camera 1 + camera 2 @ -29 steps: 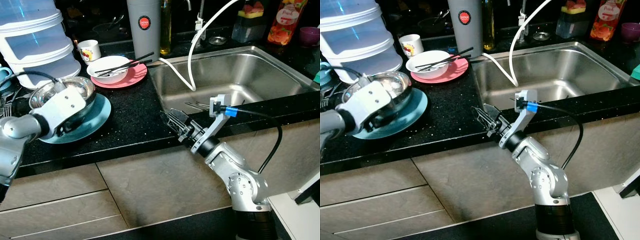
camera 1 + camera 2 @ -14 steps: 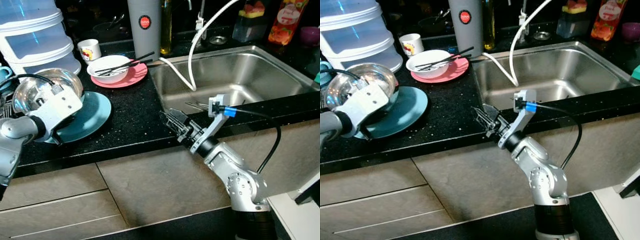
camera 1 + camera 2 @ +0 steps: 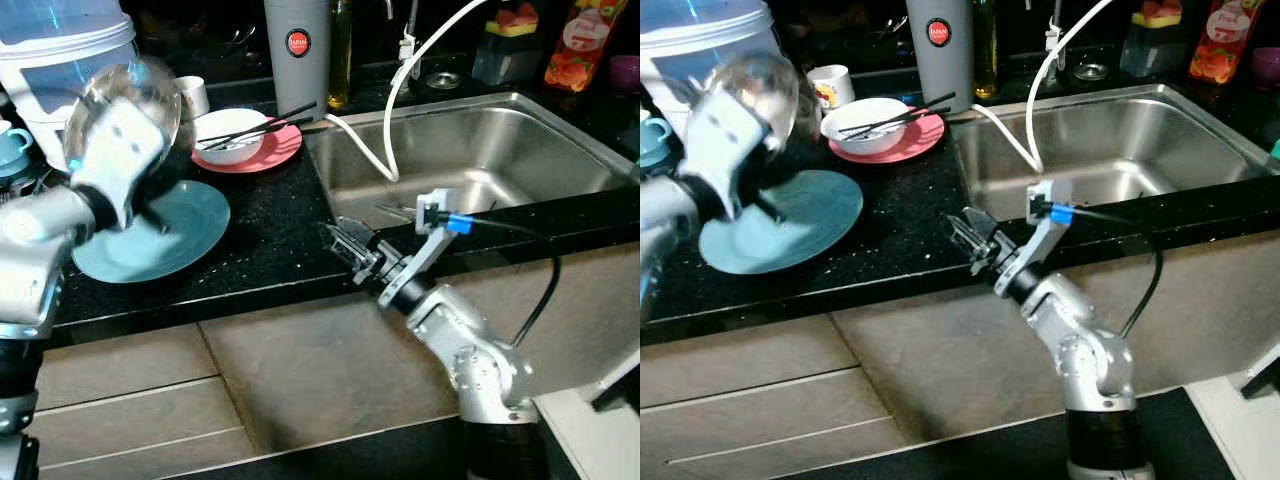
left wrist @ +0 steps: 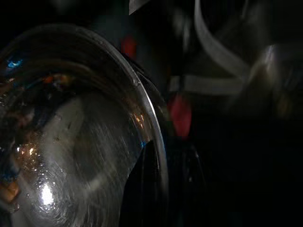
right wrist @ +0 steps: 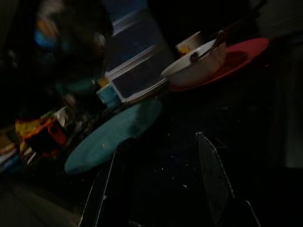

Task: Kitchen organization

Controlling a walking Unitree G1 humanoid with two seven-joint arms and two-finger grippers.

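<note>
A steel bowl (image 3: pixel 140 85) hangs tilted in the air above a teal plate (image 3: pixel 150 240) on the black counter. My left gripper (image 4: pixel 163 184) is shut on the bowl's rim (image 4: pixel 151 118), one finger inside and one outside. My right gripper (image 3: pixel 340 238) stands open just over the counter's front edge, left of the sink (image 3: pixel 470 150), with nothing between its fingers (image 5: pixel 213 179). Behind the teal plate lies a pink plate (image 3: pixel 270 152) carrying a white bowl (image 3: pixel 230 130) with dark chopsticks across it.
A stacked clear plastic container (image 3: pixel 60 40) stands at the back left, with a small white cup (image 3: pixel 195 95) and a grey tumbler (image 3: pixel 297 55) beside it. A white hose (image 3: pixel 385 110) drops into the sink. Bottles (image 3: pixel 575 45) line the back right.
My left arm has lifted the steel bowl off the teal plate, raised it and tipped it on edge. The right arm has stayed put.
</note>
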